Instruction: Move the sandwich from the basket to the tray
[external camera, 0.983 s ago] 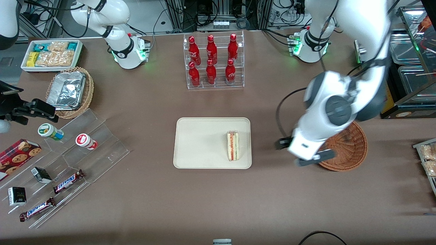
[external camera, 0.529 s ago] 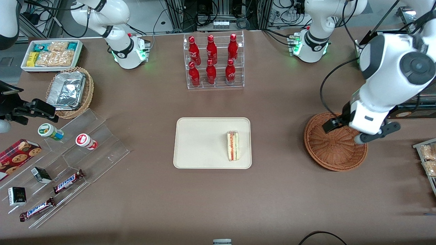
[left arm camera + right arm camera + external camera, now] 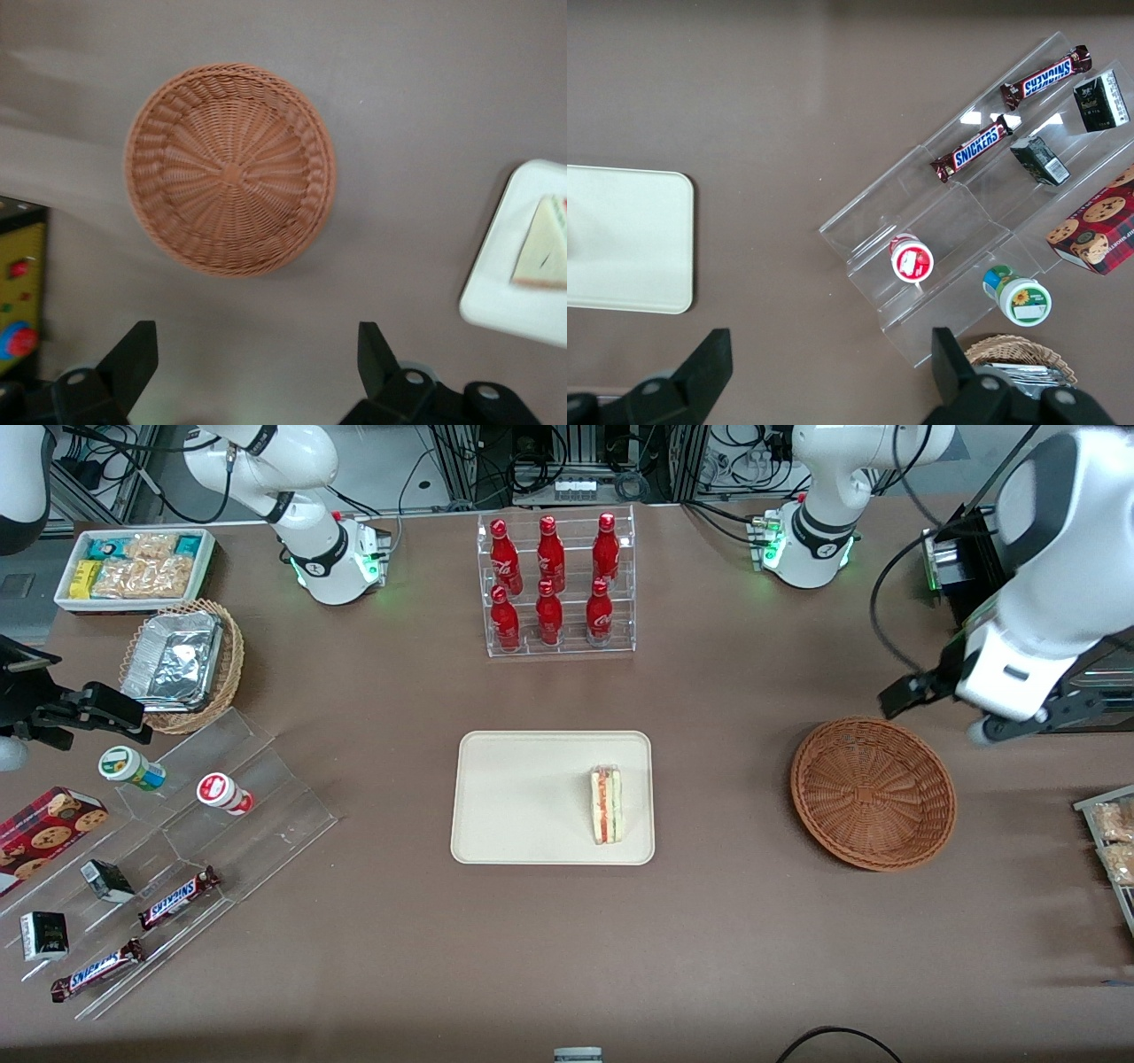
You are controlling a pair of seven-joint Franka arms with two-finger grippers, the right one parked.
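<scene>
A: The tool [image 3: 252,367] hangs high over the tabletop [image 3: 726,939] with its fingers [image 3: 133,359] spread wide apart and nothing between them. From the front it sits above the table toward the working arm's end, farther from the camera than the basket [image 3: 873,793].

B: And the basket under it?

A: Bare weave, right down to the middle; nothing lies in it. The sandwich [image 3: 607,806] is on the tray [image 3: 523,797], standing at the end of the tray nearest the basket, inside the rim.

B: So the placing looks done. What does the arm owe the job now?

A: Probably only a clean retreat. It should lift clear and stay high, so that neither finger nor cable brushes the basket's rim, and it should keep away from the tray so the wedge is not nudged.

B: Any worry about the sandwich itself?

A: It rests close to the tray's edge, but it appears to stand on edge and wholly within the rim. Left alone, it should stay put.
</scene>
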